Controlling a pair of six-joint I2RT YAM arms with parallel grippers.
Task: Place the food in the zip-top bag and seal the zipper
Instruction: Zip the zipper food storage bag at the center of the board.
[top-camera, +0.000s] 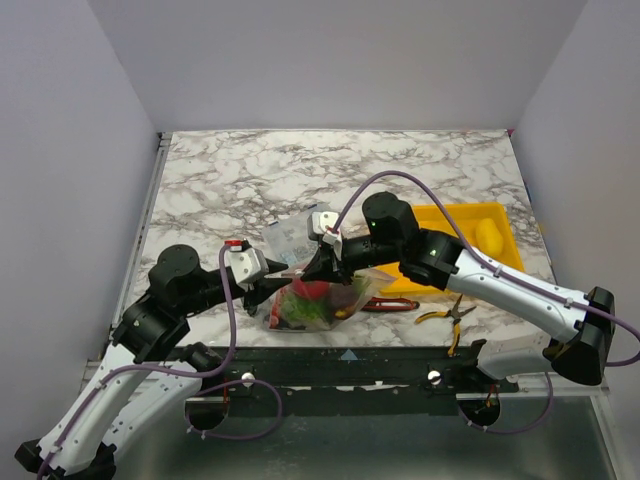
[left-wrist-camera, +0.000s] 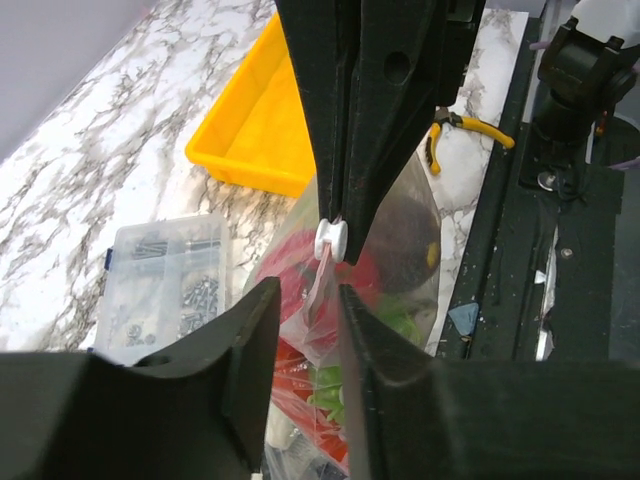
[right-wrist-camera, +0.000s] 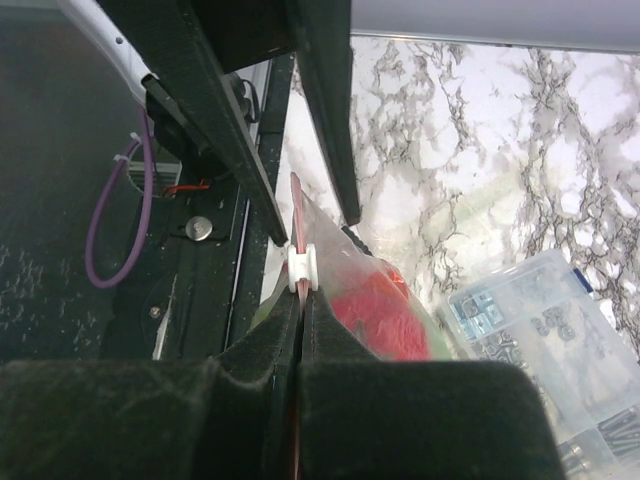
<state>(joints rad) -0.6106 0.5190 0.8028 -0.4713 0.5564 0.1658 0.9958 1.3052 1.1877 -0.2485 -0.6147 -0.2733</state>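
- The zip-top bag slumps just off the near-left corner of the yellow tray. Its mouth edge is lifted, and the food is bunched low in it: red, green and dark pieces.
- My right gripper reaches across from over the tray. Its fingers are pressed together on the zipper, pinching the strip right behind the white slider.
- My left gripper comes in from the side of the bag away from the tray. Its fingers stand apart and straddle the strip. I can't see them gripping anything.
- I judge the step in hand to be the seal: one hand anchors the strip while the other works along it.
- To do it well I would close my left fingers squarely on the strip, close to the slider. They should take the strip itself, not the loose film below it.
- I would keep the strip taut and in one straight line between my two hands, and pull along that line, not down toward the food.
- The film is thin and floppy. If a fold gets into the track, I expect the seal to skip there, so the mouth edge should lie flat first.
- A yellow fruit lies in the tray, outside the bag. Sealing now may leave it out.
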